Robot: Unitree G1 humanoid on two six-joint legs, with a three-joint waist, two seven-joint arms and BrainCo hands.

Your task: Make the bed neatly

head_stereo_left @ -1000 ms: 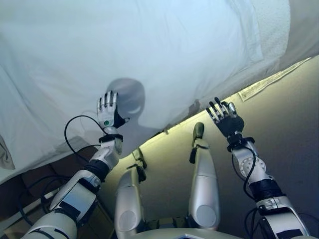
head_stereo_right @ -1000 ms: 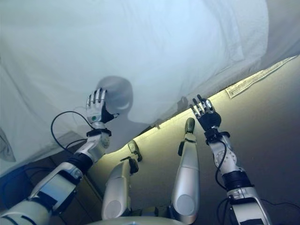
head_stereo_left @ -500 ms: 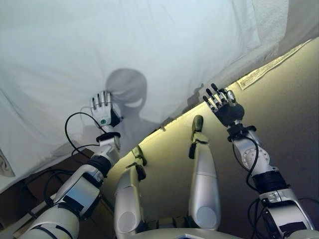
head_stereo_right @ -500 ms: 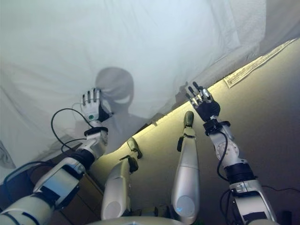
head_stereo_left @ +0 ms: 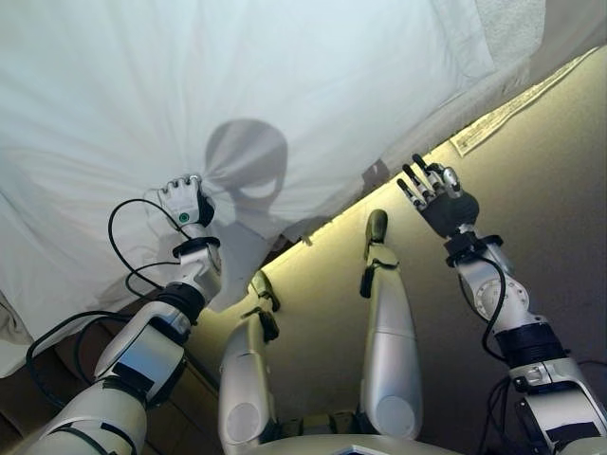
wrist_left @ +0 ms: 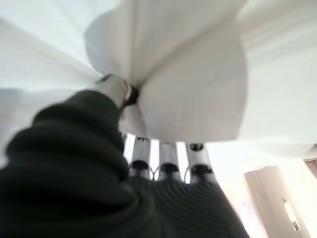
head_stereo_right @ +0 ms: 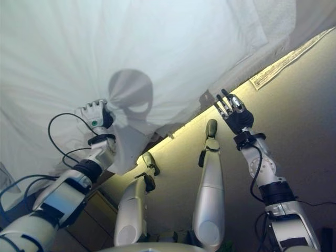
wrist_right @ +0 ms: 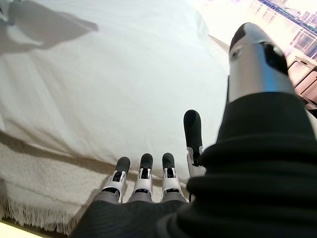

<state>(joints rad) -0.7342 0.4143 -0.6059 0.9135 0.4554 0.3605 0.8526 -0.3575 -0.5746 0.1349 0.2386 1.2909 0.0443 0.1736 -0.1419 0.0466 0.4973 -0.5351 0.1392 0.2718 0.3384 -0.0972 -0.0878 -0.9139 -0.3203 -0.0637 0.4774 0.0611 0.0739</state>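
The left hand (head_stereo_left: 183, 201) is raised with its fingers (wrist_left: 115, 89) curled tight on a bunch of the white sheet (head_stereo_left: 285, 85), whose folds fan out past the fingers. The right hand (head_stereo_left: 438, 201) is raised beside the bed edge, fingers (wrist_right: 143, 173) spread, clear of the sheet.

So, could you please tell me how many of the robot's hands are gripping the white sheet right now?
1. The left hand is shut on the white sheet, bunching it. The right hand hovers open beside the bed's edge, touching nothing.
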